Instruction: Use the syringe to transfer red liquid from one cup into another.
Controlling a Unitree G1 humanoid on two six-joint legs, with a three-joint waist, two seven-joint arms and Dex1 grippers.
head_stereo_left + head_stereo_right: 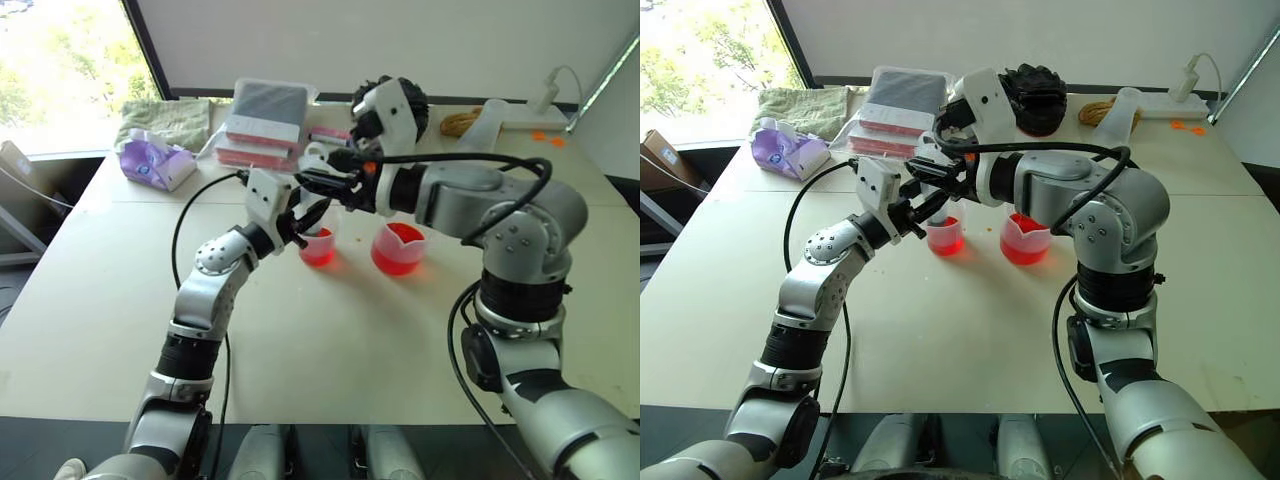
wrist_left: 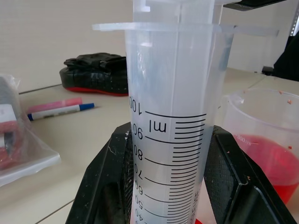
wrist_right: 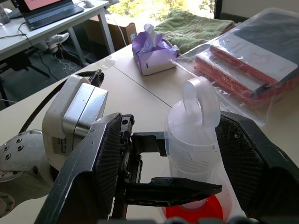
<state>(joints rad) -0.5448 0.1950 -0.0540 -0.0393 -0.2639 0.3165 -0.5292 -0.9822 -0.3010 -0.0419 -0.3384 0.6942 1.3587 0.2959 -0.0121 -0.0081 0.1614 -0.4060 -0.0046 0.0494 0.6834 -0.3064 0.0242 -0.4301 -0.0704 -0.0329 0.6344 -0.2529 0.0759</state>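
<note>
Left gripper (image 2: 168,196): clenching syringe (image 2: 173,116) barrel — upright over smaller cup (image 1: 317,246).
Right gripper (image 3: 187,154): fingers standing apart, flanking plunger (image 3: 200,100).
Beaker (image 1: 398,249): sitting beside — red liquid (image 2: 273,161) inside.

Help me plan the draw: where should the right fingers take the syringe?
The ring atop its plunger, from above, one finger on each side: the syringe stands upright, the left gripper clamps its barrel, leaving the ring free.

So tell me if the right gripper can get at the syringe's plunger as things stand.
Probably yes: the right gripper stands open with its fingers either side of the plunger ring, nothing between. The left gripper holds the syringe barrel upright over the smaller cup.
</note>
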